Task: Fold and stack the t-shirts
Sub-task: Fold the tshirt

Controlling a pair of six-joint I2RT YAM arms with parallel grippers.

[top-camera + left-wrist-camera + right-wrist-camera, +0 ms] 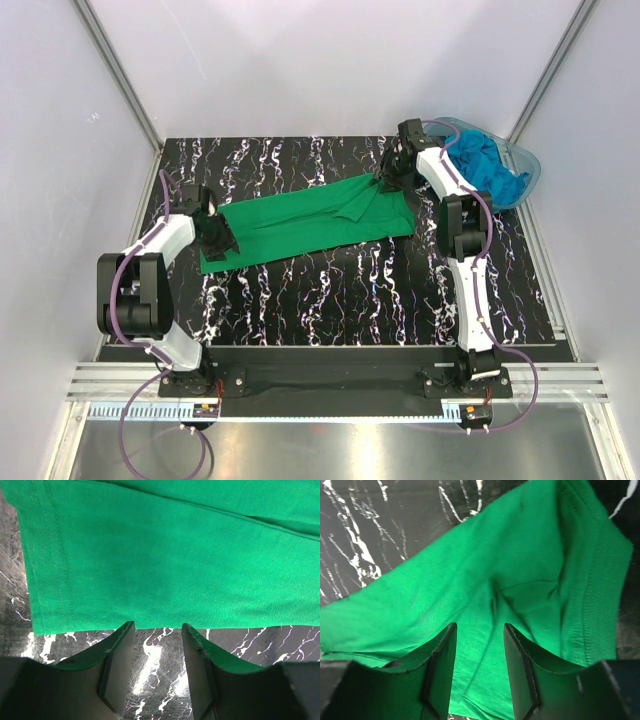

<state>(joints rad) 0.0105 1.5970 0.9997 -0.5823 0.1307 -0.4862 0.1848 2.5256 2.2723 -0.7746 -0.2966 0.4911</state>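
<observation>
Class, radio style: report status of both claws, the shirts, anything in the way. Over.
Left claw open at hem corner of green t-shirt. Right claw open over its other end. Shirt flat, long strip. Turquoise t-shirts heaped in tub, far right.

Black table (350, 290) with white marble-style veins takes up the middle of the top view. The same pattern shows at the lower left of the left wrist view (15, 610) and the upper left of the right wrist one (370, 525). A clear blue-tinted tub (531, 166) sits at the upper right, on the table's far corner, partly over the edge. There are plain white walls (330, 60) all round, with metal struts (115, 70) in the corners. A silver rail (100, 381) runs along the bottom, with a shiny metal sheet (330, 450) below that.
</observation>
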